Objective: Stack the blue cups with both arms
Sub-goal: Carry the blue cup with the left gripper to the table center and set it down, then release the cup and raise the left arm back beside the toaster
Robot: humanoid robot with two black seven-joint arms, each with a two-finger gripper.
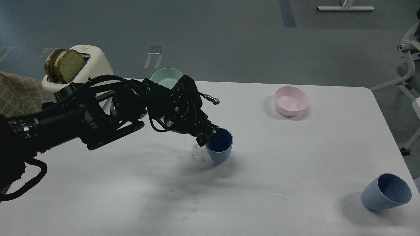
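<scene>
My left arm reaches in from the left across the white table (279, 170). My left gripper (207, 136) is shut on the far-left rim of one blue cup (220, 146), which stands upright at the table's middle, its base at or just above the surface. The second blue cup (386, 191) stands alone at the near right corner, upright with its mouth up. My right arm and its gripper are out of view.
A pale green bowl (166, 77) sits at the far edge behind my arm. A pale pink bowl (291, 101) sits at the far right. A cream toaster (78, 70) with bread slices stands at the far left. Dark crumbs (197, 152) lie beside the held cup.
</scene>
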